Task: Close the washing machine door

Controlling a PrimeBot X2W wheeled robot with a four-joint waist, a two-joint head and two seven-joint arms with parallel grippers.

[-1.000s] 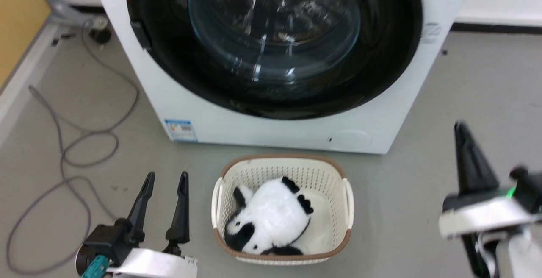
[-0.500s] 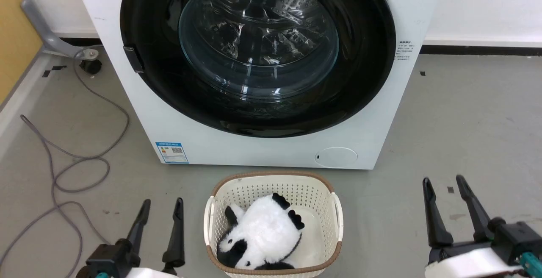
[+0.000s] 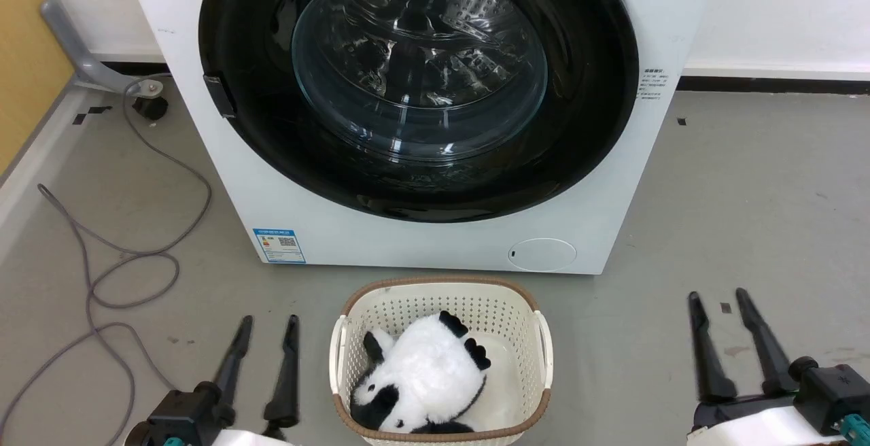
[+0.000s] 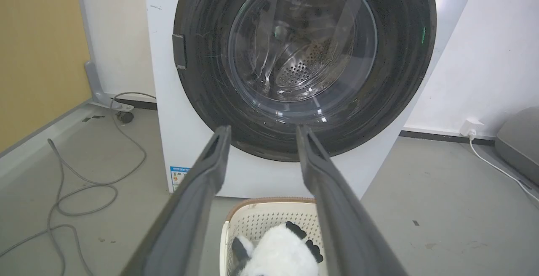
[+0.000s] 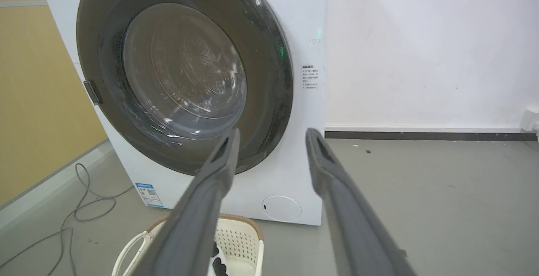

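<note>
My right gripper (image 3: 716, 293) has dropped back low like my left gripper (image 3: 270, 318), both spread wide and empty, and the washing machine door (image 3: 584, 126) sits flush, so closing looks done

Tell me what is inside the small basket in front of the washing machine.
A black-and-white plush toy lies inside the basket, filling most of it. Some pale basket bottom shows beside it. What lies under the toy is hidden.
</note>
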